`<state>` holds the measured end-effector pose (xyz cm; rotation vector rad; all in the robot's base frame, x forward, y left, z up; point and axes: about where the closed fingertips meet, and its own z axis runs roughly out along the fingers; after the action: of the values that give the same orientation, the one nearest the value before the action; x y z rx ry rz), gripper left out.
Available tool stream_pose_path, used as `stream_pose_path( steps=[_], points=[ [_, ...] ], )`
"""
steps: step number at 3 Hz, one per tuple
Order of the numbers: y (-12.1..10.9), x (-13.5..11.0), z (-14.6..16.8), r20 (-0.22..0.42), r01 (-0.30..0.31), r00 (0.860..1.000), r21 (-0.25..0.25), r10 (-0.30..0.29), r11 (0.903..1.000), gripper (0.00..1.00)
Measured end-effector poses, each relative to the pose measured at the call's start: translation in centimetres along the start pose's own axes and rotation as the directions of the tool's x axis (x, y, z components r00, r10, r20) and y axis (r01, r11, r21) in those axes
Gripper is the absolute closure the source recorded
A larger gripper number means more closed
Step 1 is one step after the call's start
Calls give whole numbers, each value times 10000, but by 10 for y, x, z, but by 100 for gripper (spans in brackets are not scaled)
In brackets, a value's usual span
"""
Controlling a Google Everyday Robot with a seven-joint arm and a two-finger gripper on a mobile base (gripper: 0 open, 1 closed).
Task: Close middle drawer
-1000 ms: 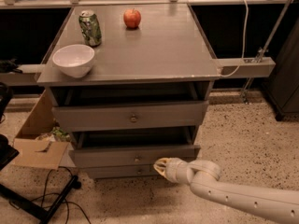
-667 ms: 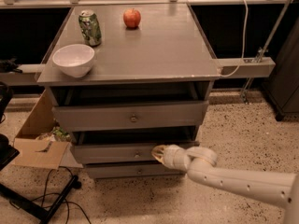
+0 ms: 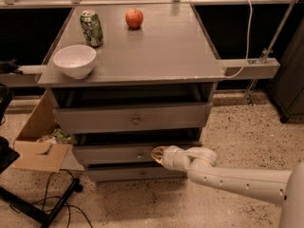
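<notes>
The middle drawer (image 3: 109, 155) is a slim grey front panel with a tiny centre knob (image 3: 139, 154), the second of three in the grey cabinet. It stands out only a little, with a dark gap above it, and its inside is hidden. My gripper (image 3: 156, 154) touches the drawer's front just right of the knob. My white arm (image 3: 237, 182) reaches in from the lower right.
The taller top drawer (image 3: 95, 120) with a larger knob is slightly open above; the bottom drawer (image 3: 118, 174) sits below. On the cabinet top are a white bowl (image 3: 74, 60), a green can (image 3: 91, 28) and a red apple (image 3: 134, 18). A cardboard box (image 3: 38, 151) and cables (image 3: 57, 208) lie on the floor to the left.
My gripper moved left and forward against the middle drawer's front. The drawer slid further into the cabinet.
</notes>
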<state>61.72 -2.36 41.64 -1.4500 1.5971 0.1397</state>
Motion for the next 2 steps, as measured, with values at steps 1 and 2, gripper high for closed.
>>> stream_pose_path(
  steps=[1, 2],
  points=[
    [0, 0, 0, 1, 0, 10000, -1, 0, 10000, 36],
    [0, 0, 0, 1, 0, 10000, -1, 0, 10000, 14]
  ],
)
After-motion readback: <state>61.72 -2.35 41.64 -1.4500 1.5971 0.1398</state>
